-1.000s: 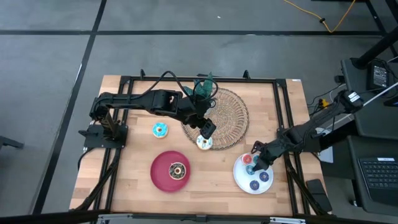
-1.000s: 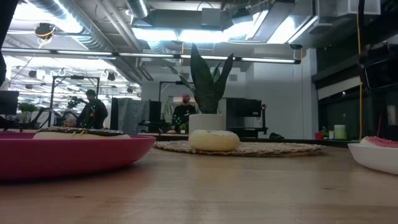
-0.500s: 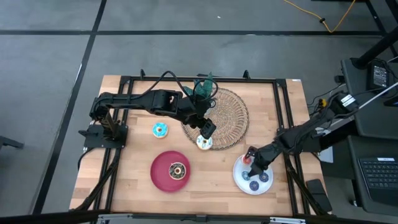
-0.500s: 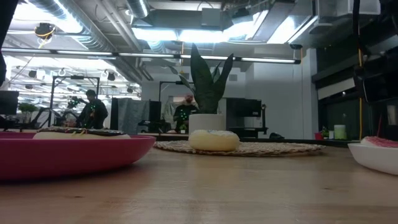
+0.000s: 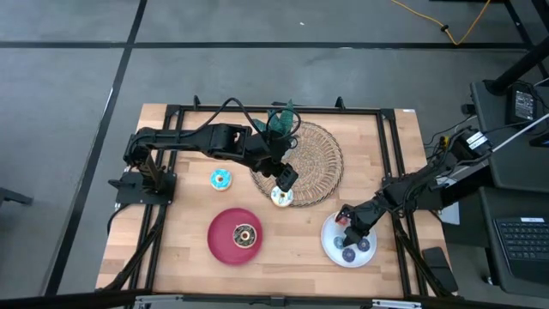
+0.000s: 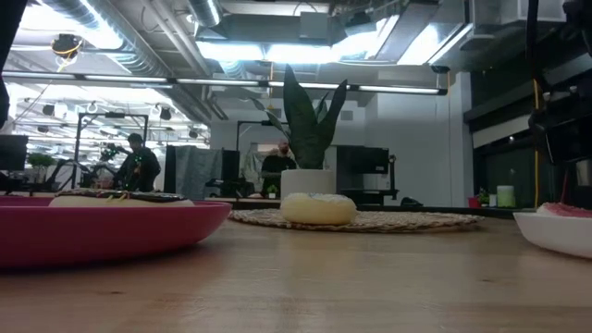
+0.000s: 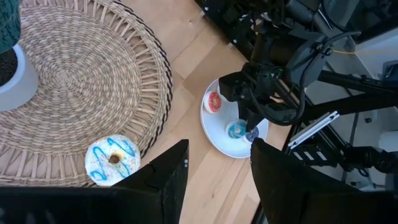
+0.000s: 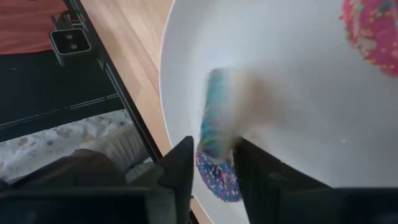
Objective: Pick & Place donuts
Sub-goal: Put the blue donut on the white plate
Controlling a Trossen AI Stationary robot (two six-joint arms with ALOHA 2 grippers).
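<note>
Fingers of the right gripper (image 5: 346,225) straddle a teal donut (image 8: 216,118) over the white plate (image 5: 328,241).

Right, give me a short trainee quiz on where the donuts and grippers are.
1. Fill in: the right gripper hangs over the ___ plate.
2. The cream donut lies: A) on the mat's edge, B) on the floor, C) in a pot.
3. True or false: the brown donut lies on bare table.

Key: 1) white: it is the white plate. 2) A. 3) False: it lies on the red plate.
</note>
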